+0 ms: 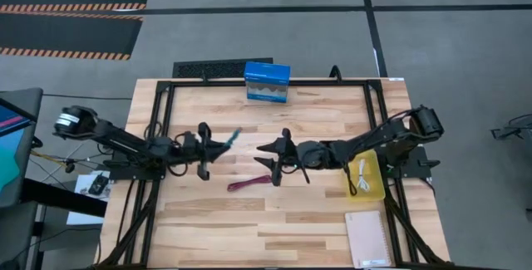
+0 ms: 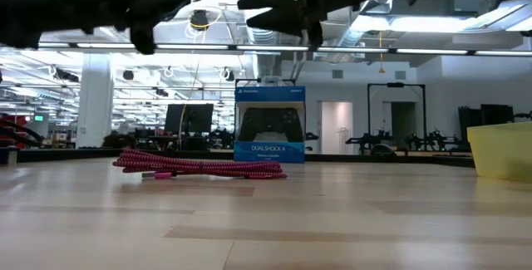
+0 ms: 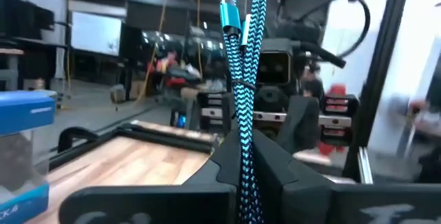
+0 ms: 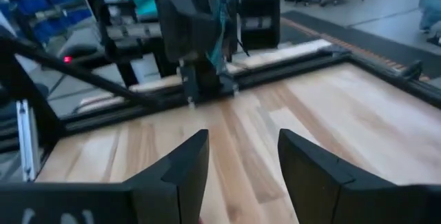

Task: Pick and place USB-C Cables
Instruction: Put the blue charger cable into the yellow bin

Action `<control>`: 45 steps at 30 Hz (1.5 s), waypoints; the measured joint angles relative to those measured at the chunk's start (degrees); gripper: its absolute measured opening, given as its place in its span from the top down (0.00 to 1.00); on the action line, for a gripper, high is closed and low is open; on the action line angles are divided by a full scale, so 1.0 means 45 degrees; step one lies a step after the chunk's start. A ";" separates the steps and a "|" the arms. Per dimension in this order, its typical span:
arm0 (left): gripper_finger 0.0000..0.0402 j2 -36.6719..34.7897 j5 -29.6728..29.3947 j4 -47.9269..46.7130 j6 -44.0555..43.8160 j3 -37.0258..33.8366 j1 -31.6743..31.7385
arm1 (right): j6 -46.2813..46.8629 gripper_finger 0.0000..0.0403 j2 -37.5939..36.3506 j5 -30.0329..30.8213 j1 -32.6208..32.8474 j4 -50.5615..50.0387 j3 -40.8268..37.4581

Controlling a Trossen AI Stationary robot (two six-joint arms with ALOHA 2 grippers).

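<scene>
You have the teal cable [image 3: 242,79] clamped between the fingers of the left gripper [image 1: 223,144]; in the left wrist view the braided bundle stands up straight from the closed fingers, and its metal plugs are at the free end. In the high view this free end points away from the left gripper toward the right gripper [image 1: 268,149], which faces it across a small gap above the middle of the table [image 1: 332,112]. The right gripper has its fingers apart and holds nothing; in the right wrist view only bare wood shows between them, and the left gripper with the teal cable is straight in front.

The maroon-red cable [image 1: 249,184] lies flat on the table, just below and to the near side of the right gripper and not touching it. A white cable [image 1: 362,172] already rests in the yellow tray [image 1: 376,189] near the base of the right arm. I cannot see the black cable in any view. The blue box [image 1: 267,82] stands at the far edge of the table, well apart from both grippers.

So I judge that one cable is placed, one is in the air between the arms, probably for a handover, and the maroon-red one is still waiting for you.
</scene>
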 joint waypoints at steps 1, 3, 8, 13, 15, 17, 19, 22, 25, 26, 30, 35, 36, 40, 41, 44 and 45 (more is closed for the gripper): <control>1.00 0.0158 0.0106 0.0784 -0.0137 -0.0343 0.0101 | -0.0104 0.51 -0.0009 -0.0001 -0.0012 0.0171 0.0000; 1.00 0.0427 0.0448 0.2281 -0.0275 -0.0844 0.0298 | -0.0305 0.51 -0.0019 -0.0062 -0.0099 0.0518 0.0000; 1.00 0.1054 0.1502 0.3753 -0.0221 -0.1058 0.0658 | -0.0708 0.50 -0.0024 -0.1170 -0.0449 0.1777 0.0015; 1.00 0.1942 0.2054 0.3891 -0.0260 -0.0592 0.0695 | -0.0919 0.50 -0.0019 -0.1863 -0.0769 0.2752 0.0015; 1.00 0.2410 0.2178 0.4082 -0.0247 -0.0269 0.0701 | -0.0924 0.50 -0.0019 -0.1902 -0.0855 0.2956 0.0015; 1.00 0.2924 0.2388 0.4101 -0.0052 0.0176 0.0724 | -0.0951 0.50 -0.0019 -0.1974 -0.0911 0.2993 0.0015; 1.00 0.3473 0.2634 0.4026 0.0256 0.0589 0.0733 | -0.0946 0.50 -0.0019 -0.2103 -0.0921 0.2958 0.0015; 1.00 0.4229 0.2933 0.4060 0.0470 0.1066 0.0924 | -0.0973 0.50 -0.0019 -0.2181 -0.0921 0.2916 0.0015; 1.00 0.4791 0.3373 0.4053 0.0154 0.1410 0.1275 | -0.1156 0.50 -0.0019 -0.2186 -0.0892 0.2784 0.0015; 1.00 0.4905 0.3532 0.4050 0.0037 0.1488 0.1381 | -0.1208 0.50 -0.0019 -0.2194 -0.0892 0.2762 0.0015; 1.00 0.5102 0.3848 0.4037 -0.0119 0.1759 0.1617 | -0.1251 0.50 -0.0019 -0.2235 -0.0892 0.2580 0.0015; 1.00 0.5097 0.4145 0.4036 -0.0020 0.2126 0.1705 | -0.1255 0.50 -0.0019 -0.2235 -0.0897 0.2561 0.0015; 1.00 0.5097 0.4233 0.4044 0.0013 0.2237 0.1705 | -0.1257 0.50 -0.0019 -0.2235 -0.0927 0.2561 0.0015; 1.00 0.5556 0.4509 0.4083 0.0065 0.2631 0.1715 | -0.1279 0.50 -0.0019 -0.2269 -0.0999 0.2578 0.0010; 1.00 0.5689 0.4590 0.4136 0.0075 0.2719 0.1746 | -0.1288 0.50 -0.0027 -0.2266 -0.0996 0.2575 0.0007; 1.00 0.6113 0.4659 0.4052 -0.0189 0.2856 0.1915 | -0.1286 0.50 -0.0016 -0.2270 -0.0975 0.2645 0.0006; 1.00 0.6173 0.4636 0.3781 -0.0317 0.2822 0.1984 | -0.1286 0.50 -0.0019 -0.2266 -0.0968 0.2593 0.0010</control>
